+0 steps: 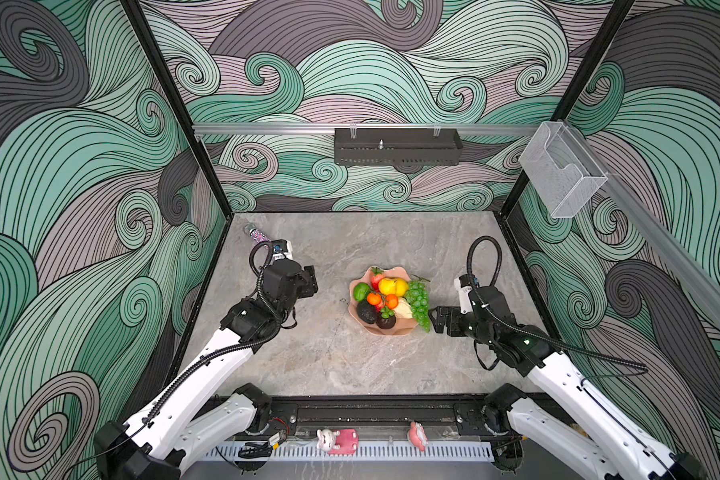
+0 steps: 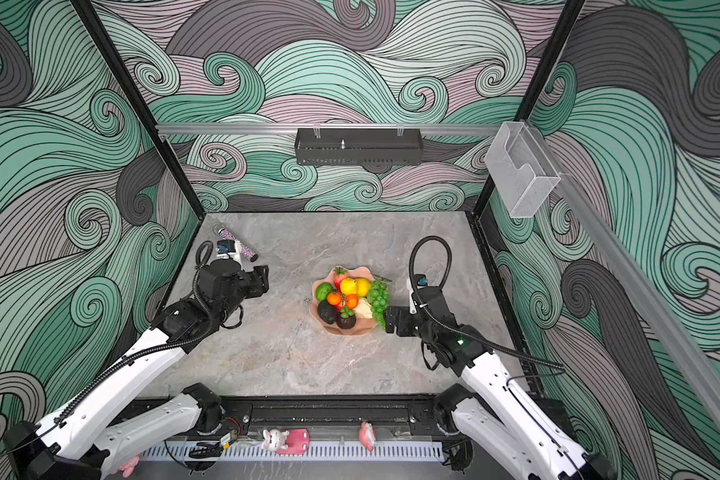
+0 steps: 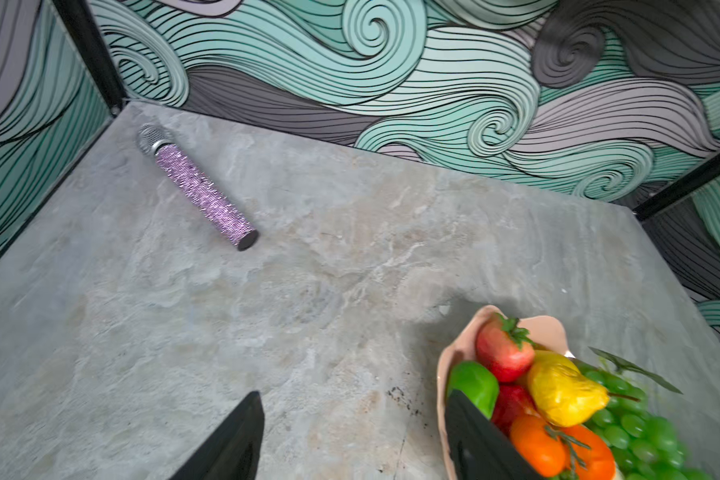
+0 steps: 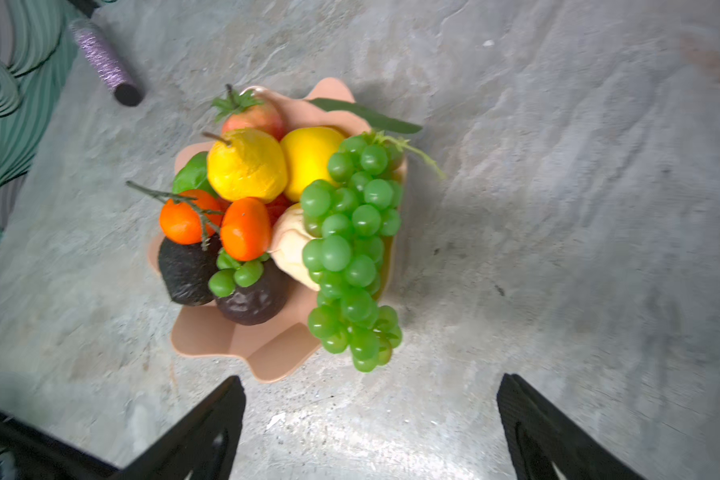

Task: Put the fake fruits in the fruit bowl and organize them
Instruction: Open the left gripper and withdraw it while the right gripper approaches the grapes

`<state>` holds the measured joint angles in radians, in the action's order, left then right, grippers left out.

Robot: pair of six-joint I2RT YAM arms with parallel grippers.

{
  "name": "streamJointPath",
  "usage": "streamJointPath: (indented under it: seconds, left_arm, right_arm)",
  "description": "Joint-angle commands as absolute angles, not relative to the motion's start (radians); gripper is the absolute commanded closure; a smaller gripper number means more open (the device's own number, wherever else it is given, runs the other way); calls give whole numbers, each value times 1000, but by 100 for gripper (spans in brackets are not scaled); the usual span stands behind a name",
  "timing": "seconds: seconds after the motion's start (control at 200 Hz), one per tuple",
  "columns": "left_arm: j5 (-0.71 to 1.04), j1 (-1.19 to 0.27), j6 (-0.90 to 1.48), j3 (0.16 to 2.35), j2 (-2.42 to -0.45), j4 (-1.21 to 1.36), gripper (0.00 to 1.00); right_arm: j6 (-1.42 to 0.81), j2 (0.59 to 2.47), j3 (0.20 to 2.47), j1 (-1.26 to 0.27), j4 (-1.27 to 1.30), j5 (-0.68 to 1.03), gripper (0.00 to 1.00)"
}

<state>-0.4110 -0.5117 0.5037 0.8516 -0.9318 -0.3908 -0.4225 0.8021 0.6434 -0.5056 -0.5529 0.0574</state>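
Observation:
The salmon-pink fruit bowl (image 1: pixel 391 330) (image 2: pixel 350 330) stands mid-table, piled with fake fruits. In it are a yellow pear, a yellow lemon, a strawberry (image 4: pixel 252 116), a lime (image 3: pixel 472 382), two oranges (image 4: pixel 246 228), an avocado (image 4: pixel 186 270), a mangosteen (image 4: pixel 252 301) and a cream pear (image 4: pixel 289 249). A green grape bunch (image 4: pixel 350 249) (image 1: pixel 418 301) droops over the bowl's rim on the right. My left gripper (image 1: pixel 313 281) (image 3: pixel 355 395) hangs open and empty, left of the bowl. Beside the grapes, my right gripper (image 1: pixel 435 320) (image 4: pixel 371 377) stands wide open, holding nothing.
A sparkly pink-purple tube (image 3: pixel 204 193) (image 1: pixel 260 237) lies at the table's far-left corner, behind the left arm. A black shelf (image 1: pixel 398 147) hangs on the back wall and a clear box (image 1: pixel 562 170) on the right wall. Small pink toys (image 1: pixel 337 440) sit on the front rail.

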Motion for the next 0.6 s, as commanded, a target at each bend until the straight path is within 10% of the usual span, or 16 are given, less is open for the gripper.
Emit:
streamJointPath:
  seconds: [0.0,0.595]
  left_arm:
    - [-469,-495,551,836,-933,-340,28]
    - [-408,-471,562,795,-979,-305,28]
  right_arm:
    - [-412,843,592,-504,-488,247,4]
    - [-341,1070,531,-497,-191,223,0]
